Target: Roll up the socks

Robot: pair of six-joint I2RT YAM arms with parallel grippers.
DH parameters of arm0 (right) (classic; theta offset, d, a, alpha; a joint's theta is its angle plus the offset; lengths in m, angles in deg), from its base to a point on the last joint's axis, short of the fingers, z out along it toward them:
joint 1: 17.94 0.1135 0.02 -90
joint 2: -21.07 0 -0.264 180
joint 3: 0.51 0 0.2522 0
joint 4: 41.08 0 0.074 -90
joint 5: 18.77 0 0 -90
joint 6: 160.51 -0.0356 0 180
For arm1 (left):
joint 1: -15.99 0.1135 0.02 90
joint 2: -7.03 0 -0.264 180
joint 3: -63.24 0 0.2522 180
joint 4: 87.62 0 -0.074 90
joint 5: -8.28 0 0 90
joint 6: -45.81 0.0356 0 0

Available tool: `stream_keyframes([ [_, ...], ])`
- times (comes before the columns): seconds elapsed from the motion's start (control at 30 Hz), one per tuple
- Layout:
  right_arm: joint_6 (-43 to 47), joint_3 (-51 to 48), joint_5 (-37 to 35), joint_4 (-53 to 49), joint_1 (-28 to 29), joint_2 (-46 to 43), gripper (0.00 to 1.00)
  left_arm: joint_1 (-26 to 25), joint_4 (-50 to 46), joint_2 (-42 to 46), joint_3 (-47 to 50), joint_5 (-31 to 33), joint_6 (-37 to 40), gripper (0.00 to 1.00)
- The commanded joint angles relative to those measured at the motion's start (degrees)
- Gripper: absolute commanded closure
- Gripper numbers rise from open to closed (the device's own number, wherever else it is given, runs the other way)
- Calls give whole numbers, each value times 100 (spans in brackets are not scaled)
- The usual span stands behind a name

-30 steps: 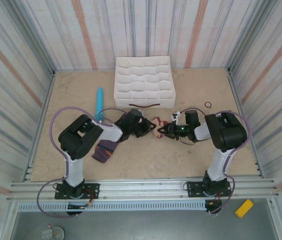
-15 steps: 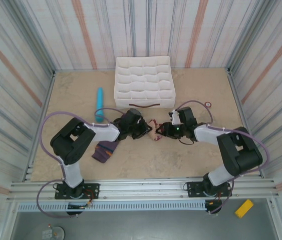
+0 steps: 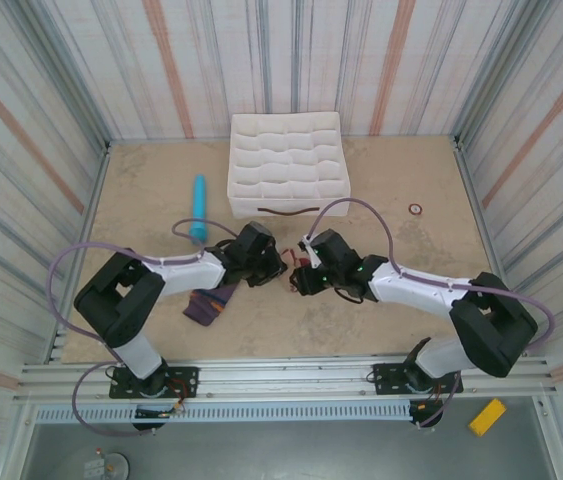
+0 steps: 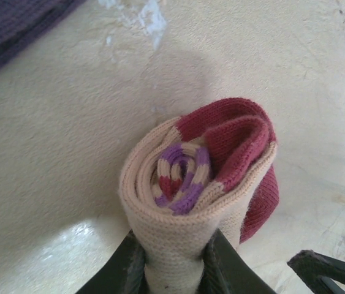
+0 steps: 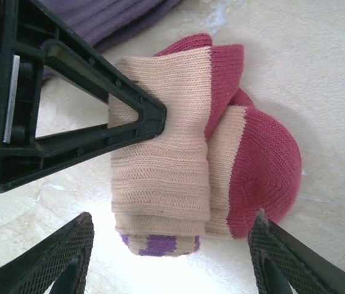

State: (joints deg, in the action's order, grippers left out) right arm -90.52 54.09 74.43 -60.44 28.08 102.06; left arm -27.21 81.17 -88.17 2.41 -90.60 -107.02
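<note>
One beige sock (image 4: 190, 184), maroon toe, purple-striped core: partly rolled, pinched by left fingers (image 4: 126, 269); right fingers (image 5: 62, 260) spread open alongside.

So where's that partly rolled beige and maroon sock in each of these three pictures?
Top external: the beige sock is a small patch near the centre, between the left gripper and the right gripper.
Left wrist: lower centre, its spiral end facing the camera, pinched from below.
Right wrist: centre, lying sideways between open fingers.
Shared landmark: the purple sock, top-left corner, top edge.
</note>
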Motion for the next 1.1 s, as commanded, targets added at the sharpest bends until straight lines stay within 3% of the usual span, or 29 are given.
stream_keyframes([
  [0.0, 226, 210, -326, 121, 188, 306, 32, 32, -343, 192, 193, 203, 34, 100],
  [0.23, 79, 403, -268, 470, 346, 873, 35, 31, -351, 203, 222, 169, 15, 100],
  [0.43, 41, 465, -301, 416, 313, 1247, 52, 53, -345, 234, 241, 106, 16, 100],
  [0.53, 37, 233, -166, 604, 211, 1359, 66, 75, -208, 319, 332, 49, 17, 82],
  [0.73, -240, -312, 903, 1178, -293, 1313, 90, 202, -145, 559, 405, -121, 90, 63],
  [0.87, -520, -523, 1874, 1527, -833, 1415, 95, 276, 70, 669, 444, -317, 279, 41],
  [1.07, -1216, -814, 3407, 2334, -1701, 1891, 97, 312, 800, 490, 584, -718, 527, 33],
])
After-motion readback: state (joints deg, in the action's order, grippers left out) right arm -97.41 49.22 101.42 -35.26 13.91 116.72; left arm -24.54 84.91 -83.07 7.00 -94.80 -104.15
